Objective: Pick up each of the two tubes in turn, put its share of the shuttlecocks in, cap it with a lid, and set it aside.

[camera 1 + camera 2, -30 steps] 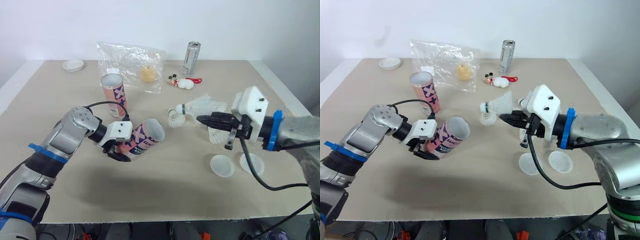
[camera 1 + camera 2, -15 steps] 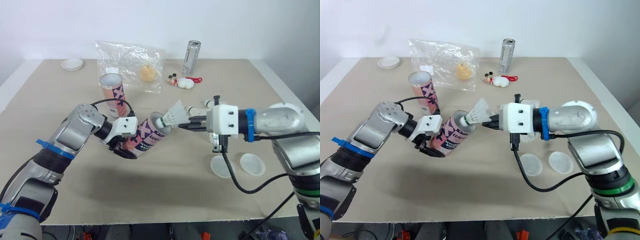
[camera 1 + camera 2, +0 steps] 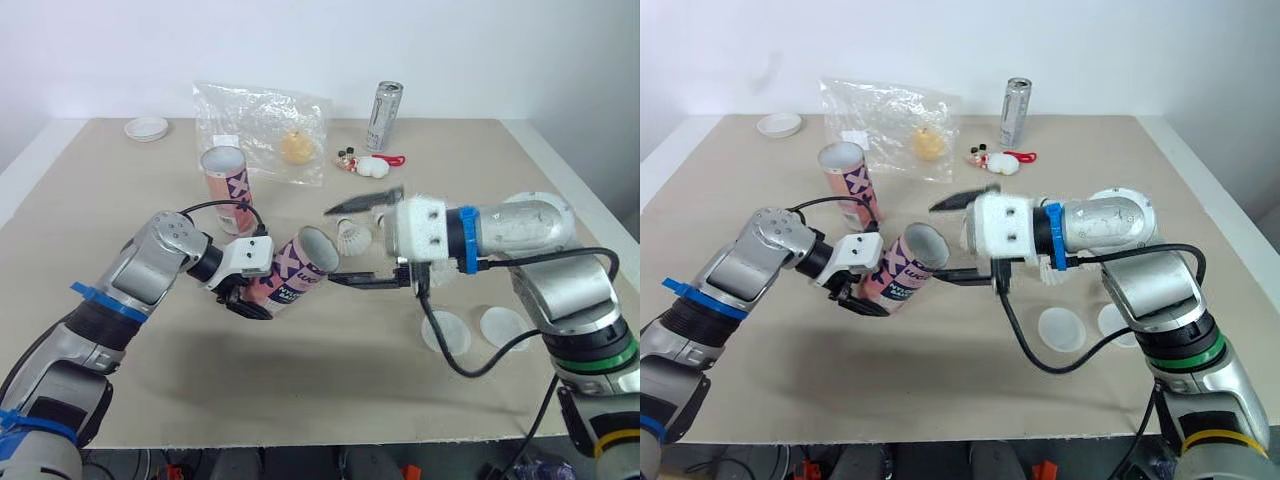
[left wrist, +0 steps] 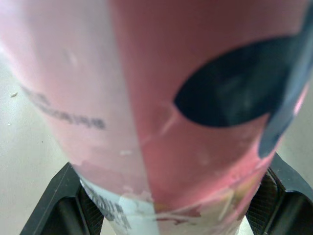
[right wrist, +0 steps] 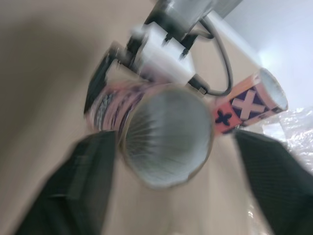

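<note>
Inside the tilted tube (image 3: 290,282) sits a shuttlecock (image 5: 164,133).

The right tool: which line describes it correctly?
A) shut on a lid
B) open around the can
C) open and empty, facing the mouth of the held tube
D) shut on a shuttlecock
C: the right tool has its fingers spread wide with nothing between them, in front of the open mouth of the tube that the left tool holds.

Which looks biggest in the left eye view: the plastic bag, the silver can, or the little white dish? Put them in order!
1. Plastic bag, by far.
2. Silver can.
3. White dish, wider than the can but much flatter.
All three sit about equally far back, so nearness hardly matters.
</note>
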Controlling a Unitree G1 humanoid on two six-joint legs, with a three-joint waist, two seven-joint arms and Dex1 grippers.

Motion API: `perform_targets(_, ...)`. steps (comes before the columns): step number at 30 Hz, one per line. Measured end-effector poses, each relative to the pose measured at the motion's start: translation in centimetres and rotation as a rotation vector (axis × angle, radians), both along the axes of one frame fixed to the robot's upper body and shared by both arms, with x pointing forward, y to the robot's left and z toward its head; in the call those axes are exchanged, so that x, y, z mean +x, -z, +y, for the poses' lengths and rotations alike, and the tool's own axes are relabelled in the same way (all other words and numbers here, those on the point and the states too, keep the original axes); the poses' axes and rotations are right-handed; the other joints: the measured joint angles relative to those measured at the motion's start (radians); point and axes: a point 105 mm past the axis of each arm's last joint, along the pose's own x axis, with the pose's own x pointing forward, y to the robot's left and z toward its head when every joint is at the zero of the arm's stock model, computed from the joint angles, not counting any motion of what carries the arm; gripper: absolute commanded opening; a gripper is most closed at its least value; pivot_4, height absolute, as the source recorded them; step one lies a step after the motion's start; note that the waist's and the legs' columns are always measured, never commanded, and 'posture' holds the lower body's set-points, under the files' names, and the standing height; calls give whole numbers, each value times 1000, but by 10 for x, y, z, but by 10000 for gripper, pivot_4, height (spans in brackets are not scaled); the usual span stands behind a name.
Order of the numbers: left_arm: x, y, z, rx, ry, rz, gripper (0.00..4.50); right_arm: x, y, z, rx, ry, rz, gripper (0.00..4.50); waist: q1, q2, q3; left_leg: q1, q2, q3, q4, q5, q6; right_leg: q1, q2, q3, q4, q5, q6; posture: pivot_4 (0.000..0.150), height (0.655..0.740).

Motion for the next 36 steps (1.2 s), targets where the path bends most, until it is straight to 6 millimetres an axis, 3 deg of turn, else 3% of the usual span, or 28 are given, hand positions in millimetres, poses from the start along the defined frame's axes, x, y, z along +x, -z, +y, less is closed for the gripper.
perform_targets(3,0,0,4,11,-5,-4,32480,15,-10,-24,199,161,145,44113,2,0,0,0,0,-1,0,0,0,1,0,-1,0,2,-3,1500,7400)
perform_targets(7,0,0,9,22,-8,-14,32480,42,32,-52,386,450,429,44113,1,0,0,0,0,-2,0,0,0,1,0,-1,0,2,-3,1500,7400)
perform_targets(12,-2,-2,20,46,-12,-3,32480,49,79,-38,444,593,618,44113,-8,0,0,0,2,-2,0,0,0,-1,4,0,2,0,-2,1500,7400)
perform_targets(19,-5,-2,32,67,-31,19,32480,51,95,-15,441,618,663,44113,-6,0,0,-1,3,-3,0,0,0,-2,5,0,2,0,-1,1500,7400)
perform_targets(24,-6,-3,37,69,-48,24,32480,60,126,-1,399,664,742,44113,-4,0,0,-1,3,-3,0,0,0,-2,5,-1,2,0,-2,1500,7400)
perform_targets(36,-6,-2,36,59,-55,5,32480,87,134,-3,407,767,711,44113,-3,0,0,-2,4,-3,0,0,0,-3,6,-1,2,1,-2,1500,7400)
